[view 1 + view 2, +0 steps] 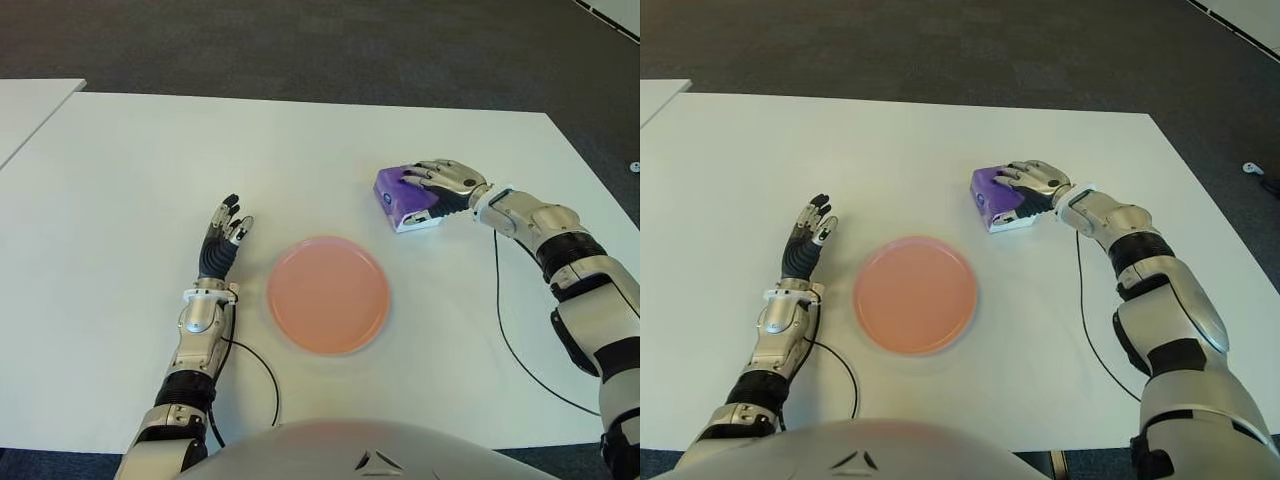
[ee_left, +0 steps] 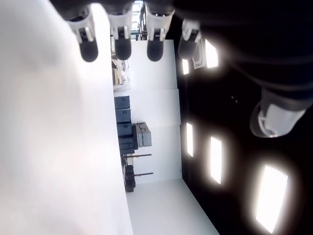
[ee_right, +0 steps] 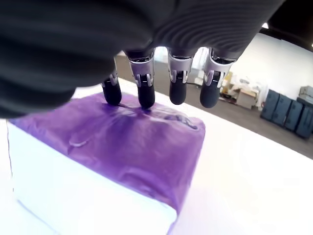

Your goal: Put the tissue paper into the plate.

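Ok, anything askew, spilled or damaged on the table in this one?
Nothing stands out. The purple tissue pack sits intact on the white table, with the right robot hand laid over its top. The pink plate lies flat and empty, and the left robot hand shows open beside it on its left.

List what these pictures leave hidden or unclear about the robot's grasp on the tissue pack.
- Right hand covers the tissue pack top in the eye views; thumb contact is hidden.
- Right wrist view: the fingertips meet the wrapper, but the grip's closure stays unclear.
- Pack's underside: hidden against the table.
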Robot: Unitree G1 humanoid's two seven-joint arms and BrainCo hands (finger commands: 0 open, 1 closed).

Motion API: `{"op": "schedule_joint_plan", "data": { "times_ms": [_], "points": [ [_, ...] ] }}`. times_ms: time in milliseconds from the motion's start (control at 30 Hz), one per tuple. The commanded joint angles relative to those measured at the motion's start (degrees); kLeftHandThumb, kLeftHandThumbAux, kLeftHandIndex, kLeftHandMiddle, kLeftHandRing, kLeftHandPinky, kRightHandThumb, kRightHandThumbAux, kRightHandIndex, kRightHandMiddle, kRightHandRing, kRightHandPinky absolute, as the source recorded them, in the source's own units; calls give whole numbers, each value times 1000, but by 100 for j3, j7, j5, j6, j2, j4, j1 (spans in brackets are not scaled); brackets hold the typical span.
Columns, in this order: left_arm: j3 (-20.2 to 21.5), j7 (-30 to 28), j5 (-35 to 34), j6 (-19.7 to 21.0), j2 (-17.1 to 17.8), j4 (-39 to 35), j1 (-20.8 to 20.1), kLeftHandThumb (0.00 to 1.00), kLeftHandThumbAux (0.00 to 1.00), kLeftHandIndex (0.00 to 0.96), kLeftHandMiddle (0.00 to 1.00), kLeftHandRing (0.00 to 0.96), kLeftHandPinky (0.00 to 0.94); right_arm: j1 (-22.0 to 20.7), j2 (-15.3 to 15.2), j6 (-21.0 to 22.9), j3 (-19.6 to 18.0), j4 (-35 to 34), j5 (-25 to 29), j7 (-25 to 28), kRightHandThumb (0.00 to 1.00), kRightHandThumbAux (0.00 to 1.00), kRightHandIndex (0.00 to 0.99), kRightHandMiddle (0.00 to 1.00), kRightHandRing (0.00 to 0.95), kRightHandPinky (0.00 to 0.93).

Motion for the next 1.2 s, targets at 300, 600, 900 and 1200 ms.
{"op": "schedule_joint_plan", "data": {
  "times_ms": [300, 600, 900, 1200],
  "points": [
    [12, -27, -62, 269, -26, 118, 220, 0, 435, 0, 0, 0, 0, -53, -121, 39, 121, 74, -104, -241, 480, 117, 0, 0, 0, 0],
    [11, -12, -42, 268, -16, 104, 223, 0, 442, 0, 0, 0, 0, -45, -209, 0, 48, 48, 39, -109, 496, 123, 0, 0, 0, 0],
    [8, -11, -51, 340, -32, 96, 212, 0, 440, 0, 0, 0, 0, -38, -273, -46, -55, 104, 179, 98, 508, 136, 0, 0, 0, 0],
    [18, 10, -39, 303, -34, 158, 177, 0, 431, 0, 0, 0, 0, -19, -164, 73, 28, 352, 76, -125, 497, 135, 0, 0, 0, 0]
  ]
}}
